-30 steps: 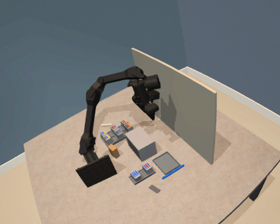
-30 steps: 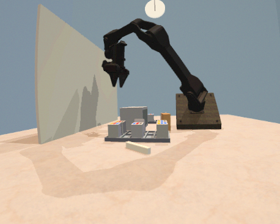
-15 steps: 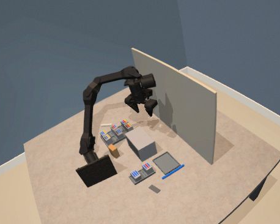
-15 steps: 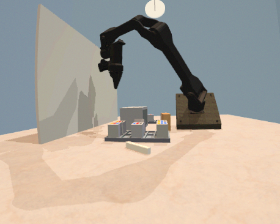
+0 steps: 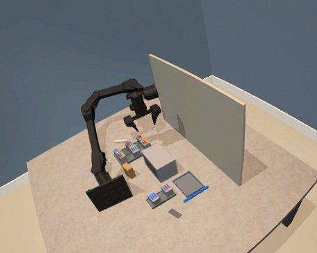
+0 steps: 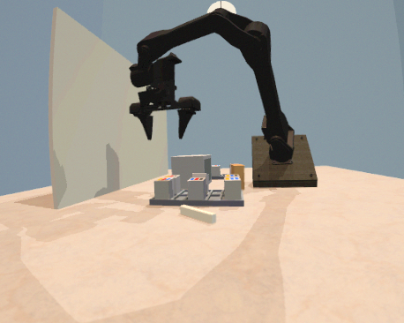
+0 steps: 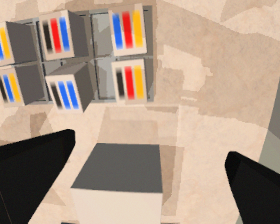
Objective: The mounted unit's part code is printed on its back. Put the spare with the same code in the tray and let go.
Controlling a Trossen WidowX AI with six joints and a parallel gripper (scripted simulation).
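The mounted unit (image 5: pixel 159 162) (image 6: pixel 189 167) (image 7: pixel 120 167) is a big grey box; no code shows on the faces in view. Beside it a rack (image 5: pixel 129 159) (image 6: pixel 196 203) (image 7: pixel 105 77) holds several spares with three-stripe codes. In the wrist view, a black-red-yellow spare (image 7: pixel 130 81) stands in the right column, nearest the box, below a blue-red-yellow spare (image 7: pixel 127 29). A black-red-blue spare (image 7: pixel 56 35) and a black-blue-blue spare (image 7: pixel 65 93) stand further left. My gripper (image 5: pixel 146 128) (image 6: pixel 165 138) (image 7: pixel 151 148) is open and empty, high above the table. The tray (image 5: pixel 188 184) is empty.
A smaller rack (image 5: pixel 164 201) holds two spares. A tall panel (image 5: pixel 201 121) (image 6: pixel 88 110) stands beside the gripper. An orange block (image 5: pixel 129 170) (image 6: pixel 237 176), a pale bar (image 5: pixel 120 141) (image 6: pixel 198 214), a blue rod (image 5: pixel 196 193) and a dark flat piece (image 5: pixel 174 213) lie around.
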